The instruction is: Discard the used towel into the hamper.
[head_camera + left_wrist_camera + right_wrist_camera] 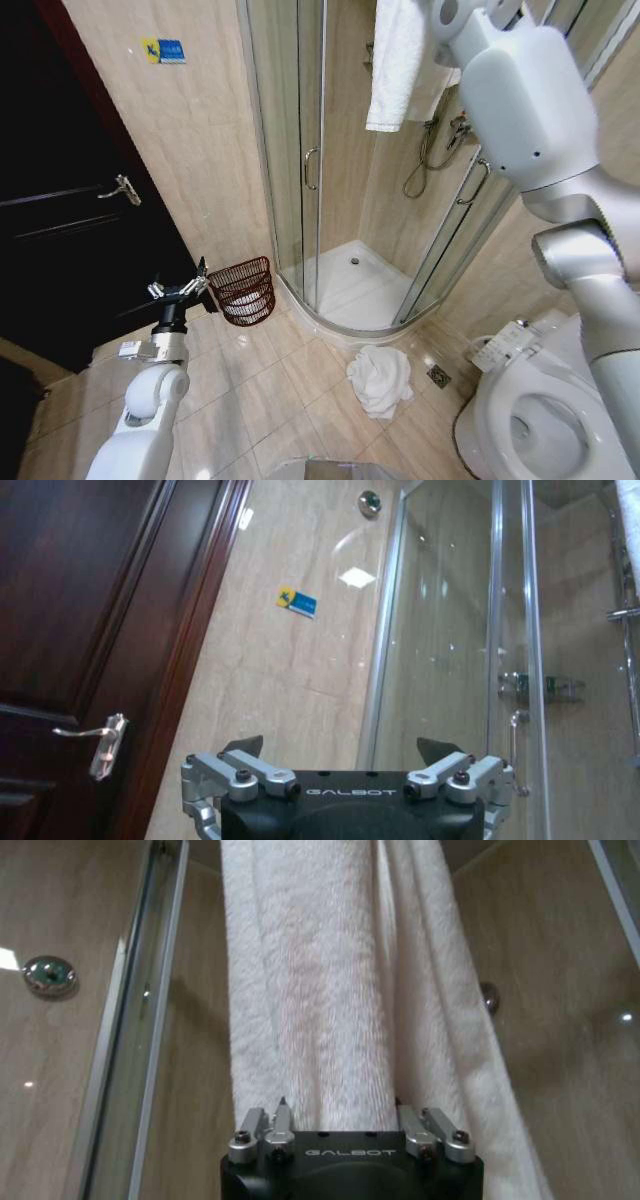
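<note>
Beige-tiled bathroom, glass shower enclosure (330, 180) as landmark. Right gripper (338, 1111) raised high at the enclosure's top, jaws closing on the hanging white towel (320, 990); long axis vertical, drooping straight down. Left gripper (340, 748) low, left of the enclosure beside the hamper (245, 290), jaws spread wide, holding nothing. Hamper upright on floor, against the enclosure's left edge. Second towel (380, 380) crumpled on tiles before the enclosure.

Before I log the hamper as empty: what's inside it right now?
Something pale lies at the bottom of the hamper, seen through its open weave; what it is cannot be told. The near wall hides part of the inside. A white towel lies apart on the floor tiles.
</note>
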Tool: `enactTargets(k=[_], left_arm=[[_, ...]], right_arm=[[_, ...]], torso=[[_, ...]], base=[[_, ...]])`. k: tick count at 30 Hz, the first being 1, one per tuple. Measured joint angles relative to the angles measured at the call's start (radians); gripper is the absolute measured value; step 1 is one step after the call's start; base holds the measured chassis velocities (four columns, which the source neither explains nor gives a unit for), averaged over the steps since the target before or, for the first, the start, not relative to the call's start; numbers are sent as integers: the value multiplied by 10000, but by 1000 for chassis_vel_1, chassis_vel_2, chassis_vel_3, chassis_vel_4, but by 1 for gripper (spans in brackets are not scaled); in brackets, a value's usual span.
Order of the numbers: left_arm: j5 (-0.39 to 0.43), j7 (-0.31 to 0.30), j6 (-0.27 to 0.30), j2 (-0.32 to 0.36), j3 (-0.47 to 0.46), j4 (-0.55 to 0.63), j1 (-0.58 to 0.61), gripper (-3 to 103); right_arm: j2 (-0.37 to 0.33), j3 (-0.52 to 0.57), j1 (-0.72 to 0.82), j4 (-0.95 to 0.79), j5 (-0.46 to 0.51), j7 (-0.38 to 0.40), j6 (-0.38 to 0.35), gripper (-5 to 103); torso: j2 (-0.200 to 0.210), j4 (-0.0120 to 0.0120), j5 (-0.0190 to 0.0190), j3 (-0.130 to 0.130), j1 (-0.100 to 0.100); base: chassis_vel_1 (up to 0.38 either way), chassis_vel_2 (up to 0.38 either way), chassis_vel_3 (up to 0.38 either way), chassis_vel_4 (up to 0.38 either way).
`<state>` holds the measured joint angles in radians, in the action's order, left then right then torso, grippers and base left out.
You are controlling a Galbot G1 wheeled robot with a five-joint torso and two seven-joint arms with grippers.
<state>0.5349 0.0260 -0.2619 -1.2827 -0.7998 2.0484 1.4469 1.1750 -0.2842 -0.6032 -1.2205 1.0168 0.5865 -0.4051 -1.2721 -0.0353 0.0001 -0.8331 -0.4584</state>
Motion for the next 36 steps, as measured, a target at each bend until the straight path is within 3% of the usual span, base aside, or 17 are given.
enactTargets(k=[3, 5, 8, 14, 28, 36], left_arm=[[2, 23, 11, -23, 2, 18, -6, 100], [2, 24, 9, -25, 3, 18, -4, 100], [5, 34, -104, -29, 19, -55, 55, 100], [35, 46, -242, 23, -22, -229, 64, 100], [191, 81, -355, 145, -63, -441, -8, 100], [340, 93, -387, 265, -119, -561, -20, 100]], right_arm=[[-226, -85, 313, -439, 245, -25, 121, 33], [-238, -88, 329, -459, 262, -32, 136, 33], [-481, -98, 708, -846, 500, -290, 353, 22], [-610, -99, 1230, -1197, 605, -450, 476, 9], [-1031, 46, 2764, -2242, 597, -446, 563, 8], [-1742, 742, 4409, -3356, 417, -800, 605, 8]], torso=[[0, -1, -1, 0, 0], [0, -1, -1, 0, 1], [0, -1, -1, 1, 2], [0, 0, -1, 1, 2], [1, 0, 1, 1, 2], [1, 0, 3, 0, 3]], base=[[0, 0, 0, 0], [0, 0, 0, 0], [0, 0, 0, 0], [0, 0, 0, 0], [0, 0, 0, 0], [0, 0, 0, 0]])
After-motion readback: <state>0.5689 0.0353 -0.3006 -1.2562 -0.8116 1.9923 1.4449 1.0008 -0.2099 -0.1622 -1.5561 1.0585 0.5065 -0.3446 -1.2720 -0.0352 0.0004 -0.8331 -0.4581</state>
